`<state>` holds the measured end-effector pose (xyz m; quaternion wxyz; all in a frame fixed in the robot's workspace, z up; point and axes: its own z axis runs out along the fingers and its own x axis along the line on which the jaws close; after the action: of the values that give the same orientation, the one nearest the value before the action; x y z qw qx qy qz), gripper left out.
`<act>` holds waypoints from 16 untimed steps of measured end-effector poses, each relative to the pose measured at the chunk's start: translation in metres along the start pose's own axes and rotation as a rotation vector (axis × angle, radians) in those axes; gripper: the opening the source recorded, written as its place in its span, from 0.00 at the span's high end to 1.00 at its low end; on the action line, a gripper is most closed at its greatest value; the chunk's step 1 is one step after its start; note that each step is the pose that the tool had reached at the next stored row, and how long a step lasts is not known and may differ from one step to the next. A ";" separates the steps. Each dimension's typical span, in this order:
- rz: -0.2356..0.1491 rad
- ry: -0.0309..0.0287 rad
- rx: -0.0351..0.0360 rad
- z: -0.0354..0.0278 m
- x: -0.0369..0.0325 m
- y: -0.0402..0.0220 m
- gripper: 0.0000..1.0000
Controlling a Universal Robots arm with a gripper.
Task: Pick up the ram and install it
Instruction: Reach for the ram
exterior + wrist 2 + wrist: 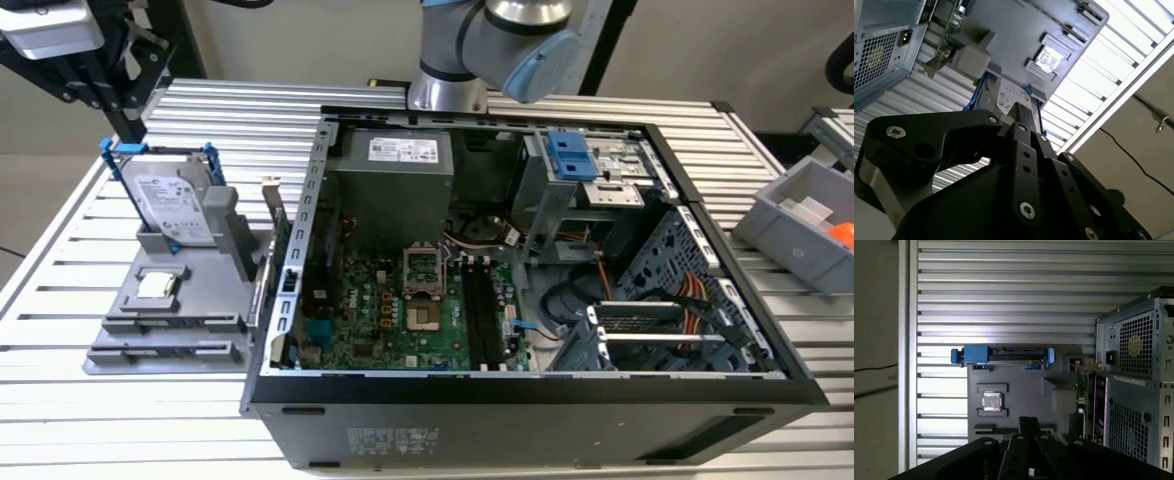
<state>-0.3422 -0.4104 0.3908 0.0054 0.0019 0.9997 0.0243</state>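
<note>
The black gripper point(1029, 422) looms closest in both wrist views. Its fingers are pressed together into a single tip with nothing between them, and it hangs over the gray holder point(144, 322) rather than over the computer.

The ram point(1088, 400) stands on its long edge in a long slot on that holder. From here it shows as a thin dark strip point(949, 25). It is seen edge-on, so I cannot make out its chips.

The holder also carries a silver hard drive point(180, 200), propped upright in a blue frame, and a small square silver chip point(156, 285) lying flat in a recess.

Inside the case sit a green motherboard point(387, 310) with long black slots point(483, 315), a gray power supply point(394, 170), and a drive cage with blue tabs point(571, 155).

Everything rests on a slatted metal table point(134, 425). At the exterior view's right, a gray bin point(787, 215) holds something orange point(841, 235).
</note>
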 end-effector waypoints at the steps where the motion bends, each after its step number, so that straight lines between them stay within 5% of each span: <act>1: -0.001 0.0000 0.0000 0.0001 0.0011 0.0000 1.00; 16: -0.001 0.0001 -0.0001 0.0004 0.0041 -0.0081 1.00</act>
<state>-0.3463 -0.4184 0.3899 0.0054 0.0011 0.9997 0.0244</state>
